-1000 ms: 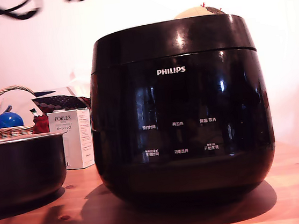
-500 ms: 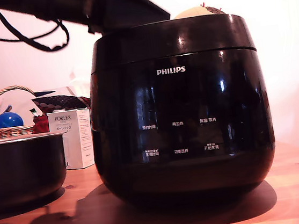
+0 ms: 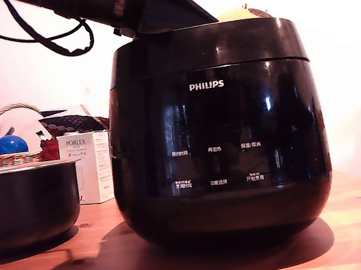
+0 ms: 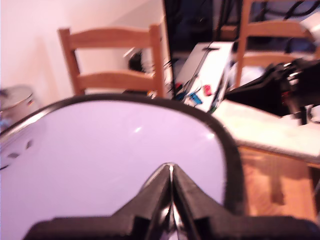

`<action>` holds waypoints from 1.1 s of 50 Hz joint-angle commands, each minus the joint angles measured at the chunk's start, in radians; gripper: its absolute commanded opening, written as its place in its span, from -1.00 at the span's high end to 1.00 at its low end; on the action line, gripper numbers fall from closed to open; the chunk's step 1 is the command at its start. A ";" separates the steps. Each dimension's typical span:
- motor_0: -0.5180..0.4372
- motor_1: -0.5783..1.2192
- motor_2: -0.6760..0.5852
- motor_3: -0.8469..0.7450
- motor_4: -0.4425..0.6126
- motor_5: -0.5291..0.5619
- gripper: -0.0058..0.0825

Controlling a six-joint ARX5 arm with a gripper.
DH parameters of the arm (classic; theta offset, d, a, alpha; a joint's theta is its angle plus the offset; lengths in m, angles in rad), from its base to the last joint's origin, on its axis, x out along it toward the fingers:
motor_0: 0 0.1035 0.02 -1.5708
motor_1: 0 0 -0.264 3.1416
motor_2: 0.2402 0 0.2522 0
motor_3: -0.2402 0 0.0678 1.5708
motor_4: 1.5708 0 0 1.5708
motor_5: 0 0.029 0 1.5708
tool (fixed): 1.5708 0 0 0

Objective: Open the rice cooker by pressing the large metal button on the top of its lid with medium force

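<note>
Fingers pressed together, holding nothing, the gripper (image 4: 171, 172) hangs low over the glossy lid (image 4: 110, 160) directly beneath it. The rice cooker (image 3: 216, 131) sits shut on the wooden table (image 3: 360, 219); the button isn't visible, so the press looks undone.

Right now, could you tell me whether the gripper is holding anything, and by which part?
Nothing is held: the gripper has its fingertips shut together, empty, above the lid.
</note>
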State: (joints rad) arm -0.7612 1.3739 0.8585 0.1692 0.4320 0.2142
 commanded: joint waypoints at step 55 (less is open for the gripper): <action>0.002 0.038 -0.052 -0.183 -0.074 0.081 0.92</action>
State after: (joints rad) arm -0.7635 1.3376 0.8898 0.0273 0.3824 0.2916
